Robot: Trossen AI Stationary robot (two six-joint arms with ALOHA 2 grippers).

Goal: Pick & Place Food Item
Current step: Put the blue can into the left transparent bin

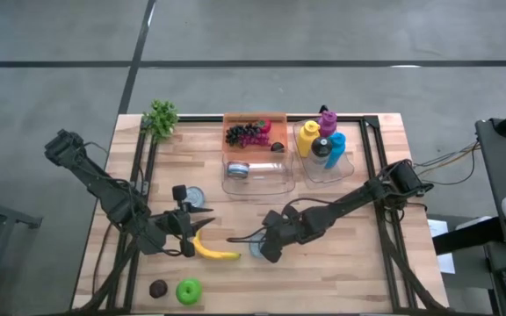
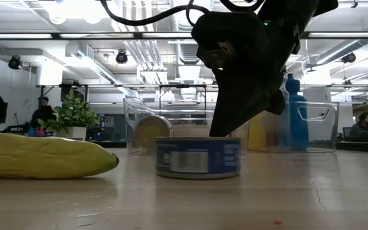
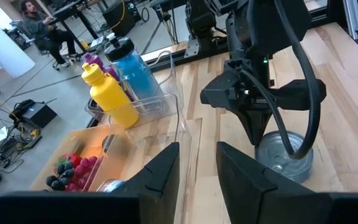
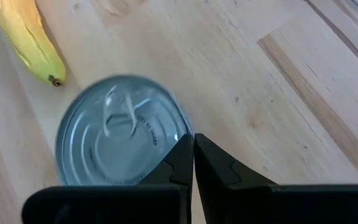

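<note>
Silver tin [image 4: 118,130] upright on the wooden table [image 1: 358,263], about 5 o'clock of centre in the high view, banana [image 1: 211,249] just beside it at 9 o'clock, the two apart.

Right arm stretched low across the table from its 3 o'clock edge toward 8 o'clock. Right gripper [image 1: 266,250] poised over the tin's near rim, fingers pressed together, clasping nothing; tips above the lid's edge, contact not clear. Left arm reaching in from 9 o'clock, bent at the elbow. Left gripper [image 1: 193,230] hovering near the banana's upper end, fingers [image 3: 160,174] narrowly parted, a slim gap between them, nothing between them.

Seen only from the low view: tin's label side [image 2: 197,157], flat on the boards, right gripper [image 2: 235,124] hanging dark above and behind it, banana [image 2: 43,156] lying at 9 o'clock; a potted plant [image 2: 72,118] and people at desks in the room beyond. Seen only from the right wrist view: pull-tab on the lid, banana's tip [image 4: 56,79] close to the rim without touching. Left wrist view alone giving the right gripper [image 3: 260,134] face-on above the tin [image 3: 284,155], with bottles [image 3: 114,93] in a clear bin and grapes [image 3: 70,171] in an orange one.

High view taking in the rest: a second tin [image 1: 238,169] in the bin [image 1: 255,180] with the grapes at 12 o'clock, bottles in the bin at 1 o'clock, an open tin [image 1: 191,197] at 10 o'clock of the banana, green apple [image 1: 188,290] and a dark round fruit [image 1: 157,288] at 7 o'clock.
</note>
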